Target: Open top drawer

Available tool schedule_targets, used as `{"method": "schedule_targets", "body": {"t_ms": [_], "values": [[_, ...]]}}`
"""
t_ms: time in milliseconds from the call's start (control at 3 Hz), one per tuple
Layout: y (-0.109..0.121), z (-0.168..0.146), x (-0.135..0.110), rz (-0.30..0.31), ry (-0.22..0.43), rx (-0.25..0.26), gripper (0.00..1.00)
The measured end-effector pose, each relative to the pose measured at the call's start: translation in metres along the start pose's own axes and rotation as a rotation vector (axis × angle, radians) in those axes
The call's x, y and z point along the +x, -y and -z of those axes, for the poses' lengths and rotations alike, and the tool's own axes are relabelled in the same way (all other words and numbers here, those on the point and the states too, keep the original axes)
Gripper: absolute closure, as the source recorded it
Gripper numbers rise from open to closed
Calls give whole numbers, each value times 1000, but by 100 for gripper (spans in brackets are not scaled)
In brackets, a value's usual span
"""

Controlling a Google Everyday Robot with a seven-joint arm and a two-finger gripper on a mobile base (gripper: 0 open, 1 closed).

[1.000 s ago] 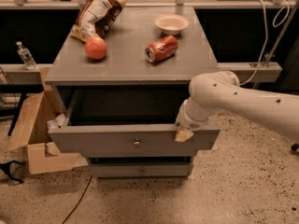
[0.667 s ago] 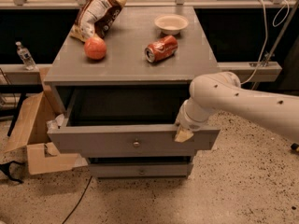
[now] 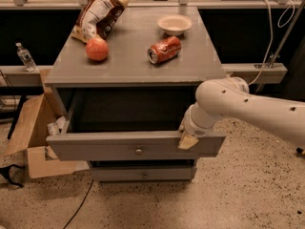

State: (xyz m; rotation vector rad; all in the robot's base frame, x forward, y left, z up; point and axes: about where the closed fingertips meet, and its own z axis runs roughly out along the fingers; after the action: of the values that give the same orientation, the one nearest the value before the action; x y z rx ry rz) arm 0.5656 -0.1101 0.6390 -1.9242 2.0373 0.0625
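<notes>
The top drawer [image 3: 109, 148] of the grey cabinet stands pulled out, its wide front facing me with a small brass knob [image 3: 138, 151] at its centre and a deep dark box behind it. My gripper [image 3: 187, 141] is at the right end of the drawer front, over its top edge. The white arm reaches in from the right. A tan fingertip [image 3: 187, 141] shows against the drawer face.
On the cabinet top [image 3: 133, 66] lie an orange ball [image 3: 97, 49], a tipped red can [image 3: 163, 50], a chip bag [image 3: 99, 14] and a white bowl [image 3: 174, 24]. A lower drawer [image 3: 143, 174] is closed. An open cardboard box [image 3: 33, 137] sits on the floor at left.
</notes>
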Motion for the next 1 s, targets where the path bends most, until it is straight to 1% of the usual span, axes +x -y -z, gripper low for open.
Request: {"method": "schedule_targets", "body": {"t_ms": [333, 667, 1000], "values": [[-15, 3, 2, -17, 20, 10, 100], [-16, 4, 1, -17, 20, 10, 100], [-31, 7, 3, -33, 38, 19, 100]]}}
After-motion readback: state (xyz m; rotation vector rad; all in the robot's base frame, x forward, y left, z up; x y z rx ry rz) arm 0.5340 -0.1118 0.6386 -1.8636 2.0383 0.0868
